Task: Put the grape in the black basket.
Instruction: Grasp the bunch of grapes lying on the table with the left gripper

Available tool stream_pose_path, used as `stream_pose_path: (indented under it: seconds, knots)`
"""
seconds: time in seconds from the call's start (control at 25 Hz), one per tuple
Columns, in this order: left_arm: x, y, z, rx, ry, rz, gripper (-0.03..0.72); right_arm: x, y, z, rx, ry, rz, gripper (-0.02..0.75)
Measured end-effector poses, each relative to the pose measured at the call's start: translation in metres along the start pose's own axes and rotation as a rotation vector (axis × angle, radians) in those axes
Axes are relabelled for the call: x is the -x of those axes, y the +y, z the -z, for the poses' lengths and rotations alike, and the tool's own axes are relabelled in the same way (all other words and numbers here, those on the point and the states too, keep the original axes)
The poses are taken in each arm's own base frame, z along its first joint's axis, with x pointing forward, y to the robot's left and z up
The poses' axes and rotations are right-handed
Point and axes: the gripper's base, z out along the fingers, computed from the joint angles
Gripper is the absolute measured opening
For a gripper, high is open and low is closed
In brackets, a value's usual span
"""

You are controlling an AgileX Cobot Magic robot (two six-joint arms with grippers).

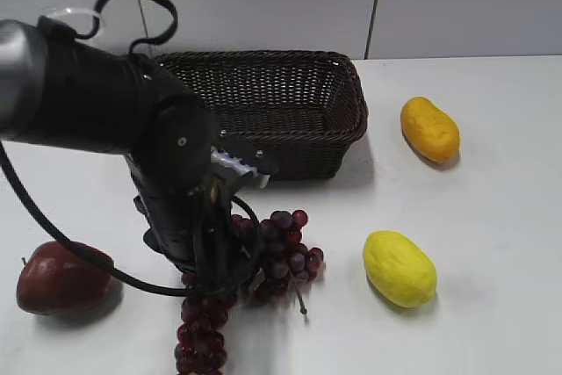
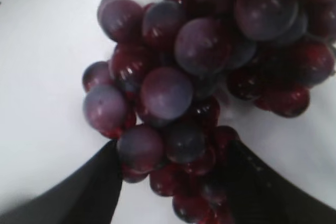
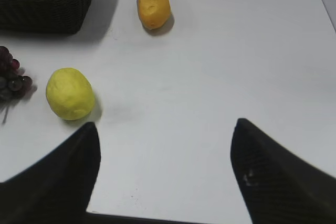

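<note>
The grape [image 1: 285, 248] is a dark purple-red bunch lying on the white table in front of the black basket [image 1: 263, 63]. My left gripper [image 1: 224, 283] is down over the middle of the bunch. In the left wrist view its two black fingers [image 2: 173, 182] stand open on either side of the lower grapes [image 2: 184, 77], which fill the gap between them. The bunch still rests on the table. My right gripper [image 3: 165, 129] is open and empty over bare table. The right wrist view shows the edge of the bunch [image 3: 10, 80] and a corner of the basket [image 3: 42, 3].
A dark red apple [image 1: 61, 278] lies at the front left. A yellow fruit [image 1: 399, 268] [image 3: 69, 93] lies right of the grapes. An orange fruit [image 1: 429, 129] [image 3: 153, 4] lies right of the basket. The left arm hides part of the basket's left end.
</note>
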Motion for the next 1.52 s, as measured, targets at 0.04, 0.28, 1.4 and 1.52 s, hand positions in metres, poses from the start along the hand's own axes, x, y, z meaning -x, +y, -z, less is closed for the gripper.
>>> stream_pose_path:
  seconds: [0.04,0.28,1.4,1.52]
  knots:
    - [0.0,0.0,-0.004,0.001,0.01,0.003,0.583,0.0,0.0,0.0,0.0,0.0,0.0,0.585]
    - [0.001,0.0,-0.022,-0.002,0.045,0.011,0.588,0.0,0.0,0.0,0.0,0.0,0.0,0.585]
    - [-0.004,0.001,0.026,0.011,-0.027,-0.01,0.298,0.0,0.0,0.0,0.0,0.001,0.0,0.585]
    - [-0.006,0.001,0.044,0.015,-0.078,-0.017,0.298,0.0,0.0,0.0,0.0,0.001,0.0,0.585]
